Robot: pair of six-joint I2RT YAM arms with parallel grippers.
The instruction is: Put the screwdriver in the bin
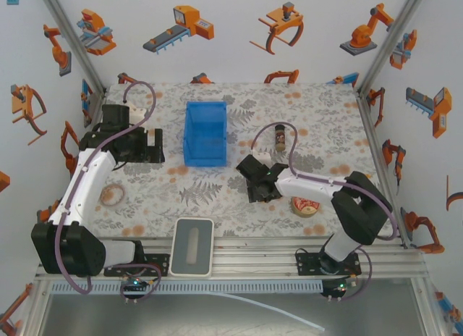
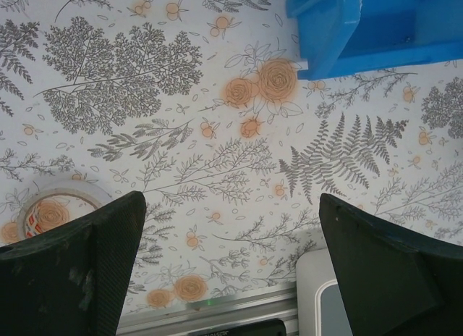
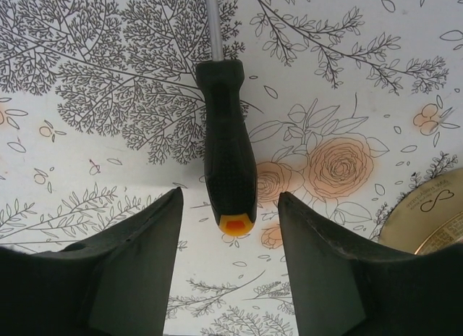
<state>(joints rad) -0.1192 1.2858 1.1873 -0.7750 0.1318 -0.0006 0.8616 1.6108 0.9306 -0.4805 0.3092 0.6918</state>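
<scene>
Right jaws apart, flanking screwdriver (image 3: 228, 140): textured black handle, orange hexagonal end; left jaws apart.

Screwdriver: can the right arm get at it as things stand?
Probably yes. The right gripper is open right over the screwdriver, handle end between the fingers with a gap each side; nothing blocks it.

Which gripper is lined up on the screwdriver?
The right gripper: the screwdriver lies with its orange end between the open fingers. The left gripper has bare tablecloth between its fingers.
</scene>
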